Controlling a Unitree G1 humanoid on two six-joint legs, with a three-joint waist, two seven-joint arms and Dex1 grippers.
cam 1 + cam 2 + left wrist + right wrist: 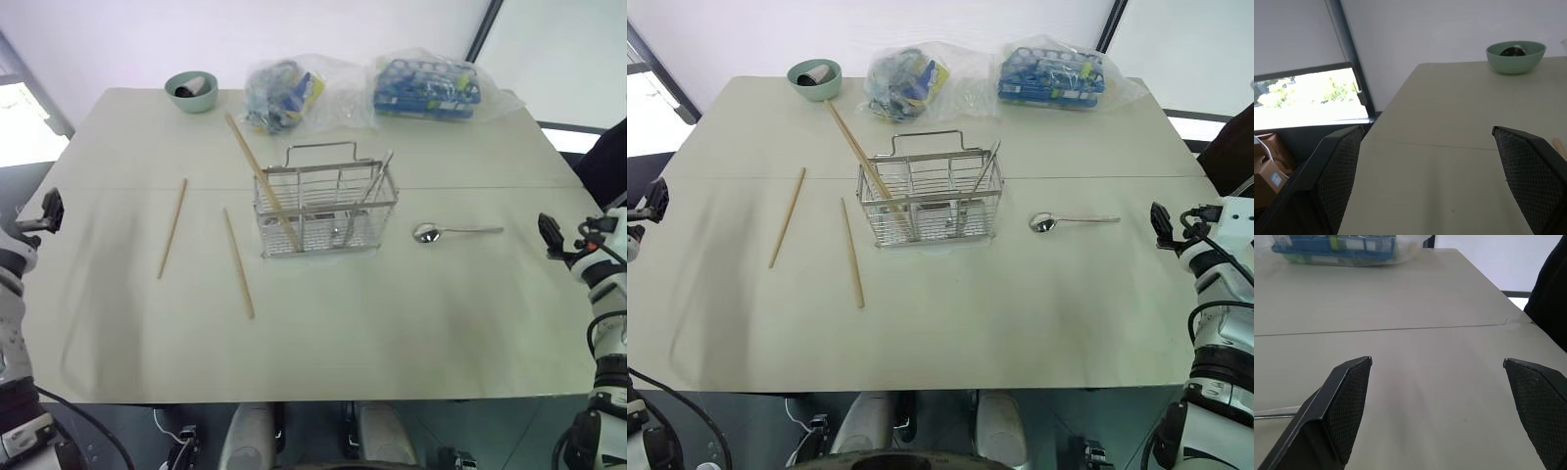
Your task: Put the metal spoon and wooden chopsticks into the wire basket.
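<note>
We held our left pincer [47, 211] and right pincer [1159, 227] wide open and empty at the two sides of the desk [323, 343]. Most of the job was still left, we judged. Two wooden chopsticks [237, 262] lay flat on the desk, well apart from our left pincer. The metal spoon [453, 232] lay near our right pincer, not touching it. Farther back, one chopstick [261, 180] already leaned in the wire basket [326, 211], beside a thin metal rod [369, 194].
</note>
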